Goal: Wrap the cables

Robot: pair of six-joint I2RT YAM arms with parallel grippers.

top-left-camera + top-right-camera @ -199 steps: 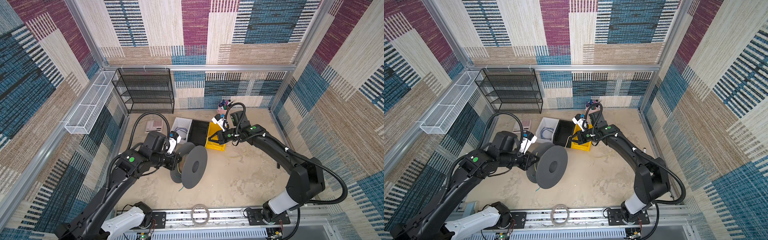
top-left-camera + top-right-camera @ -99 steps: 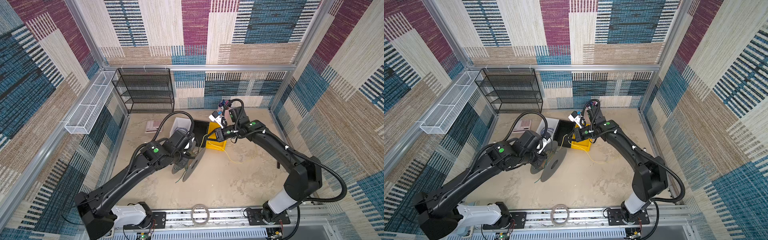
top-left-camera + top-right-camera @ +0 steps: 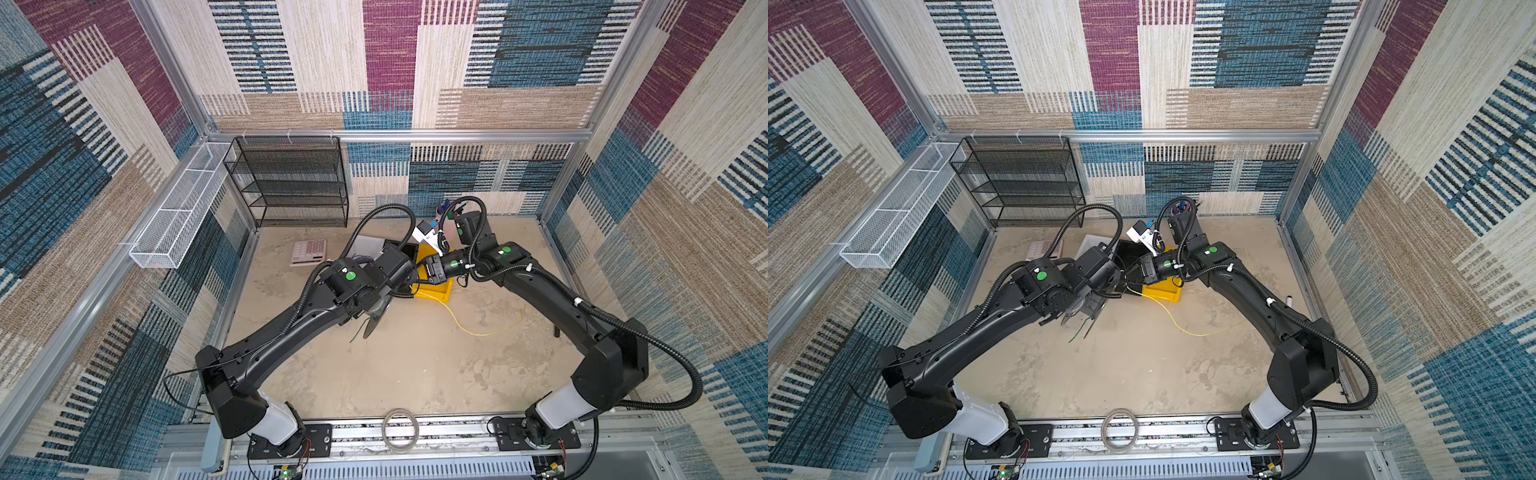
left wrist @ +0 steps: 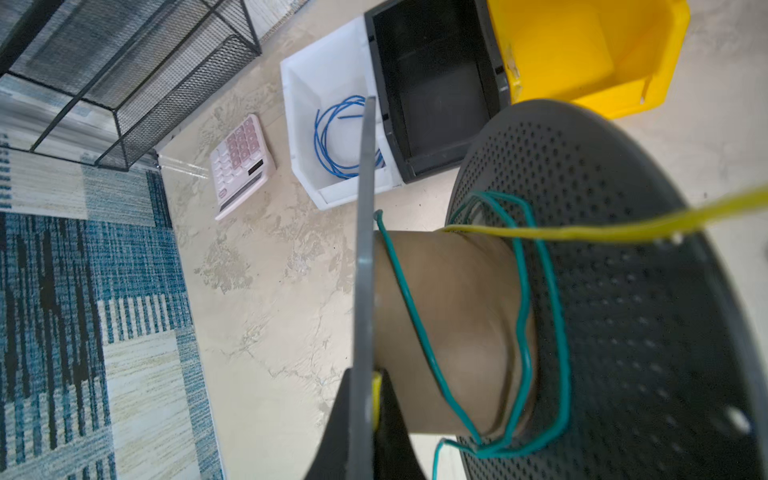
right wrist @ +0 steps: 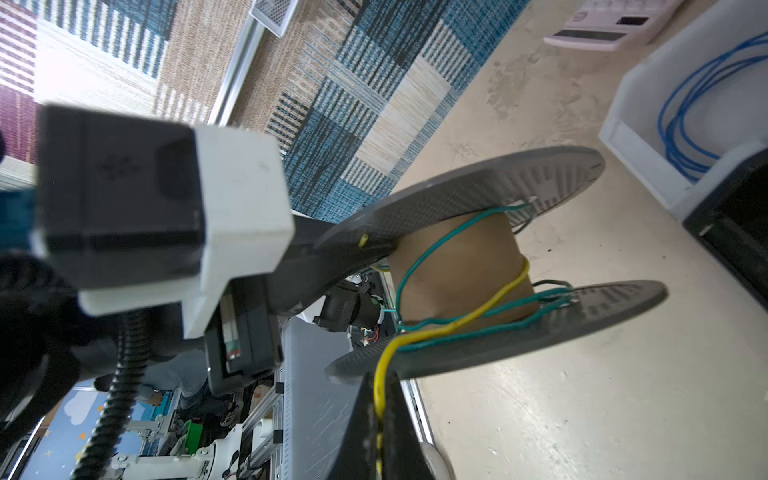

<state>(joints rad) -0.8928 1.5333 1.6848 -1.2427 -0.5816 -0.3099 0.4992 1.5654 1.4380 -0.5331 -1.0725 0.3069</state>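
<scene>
My left gripper (image 4: 365, 382) is shut on the rim of one flange of a grey perforated spool (image 4: 602, 291) and holds it above the floor. A green wire (image 4: 415, 316) is wound loosely round the spool's brown core. The yellow cable (image 5: 490, 299) passes partly round that core. My right gripper (image 5: 380, 399) is shut on it just below the other flange. In both top views the rest of the yellow cable (image 3: 461, 328) (image 3: 1173, 320) trails over the floor to the right. The blue cable (image 4: 328, 141) lies coiled in a white bin (image 4: 332, 54).
A black bin (image 4: 494, 62) and a yellow bin (image 4: 582, 54) stand beside the white one. A pink calculator (image 3: 308, 251) lies to their left. A black mesh shelf (image 3: 291, 183) stands at the back. A pale hoop of tubing (image 3: 400, 428) rests on the front rail.
My left arm has stretched out and turned the spool from face-up to edge-on, close to the bins. The yellow cable now runs to the spool and trails across the floor.
</scene>
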